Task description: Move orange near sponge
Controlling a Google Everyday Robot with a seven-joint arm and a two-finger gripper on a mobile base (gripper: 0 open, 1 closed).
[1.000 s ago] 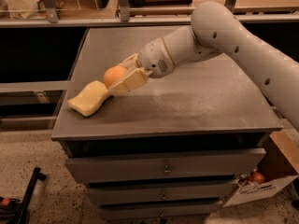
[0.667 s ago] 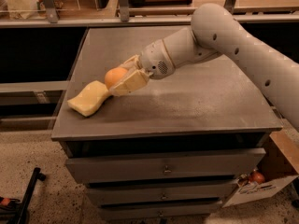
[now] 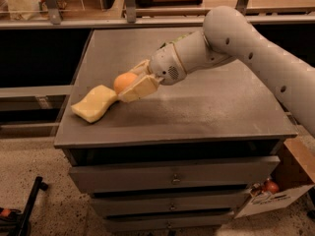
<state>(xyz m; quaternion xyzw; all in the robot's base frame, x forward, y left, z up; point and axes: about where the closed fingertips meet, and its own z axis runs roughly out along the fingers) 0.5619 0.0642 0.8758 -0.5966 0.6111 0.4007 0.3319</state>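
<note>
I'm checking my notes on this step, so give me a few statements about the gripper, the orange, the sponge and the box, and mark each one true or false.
1. The gripper is closed on the orange. True.
2. The sponge lies at the right edge of the cabinet top. False: it lies near the front left corner.
3. The orange is close beside the sponge. True.
4. The cardboard box stands on the cabinet top. False: it is on the floor to the right.
</note>
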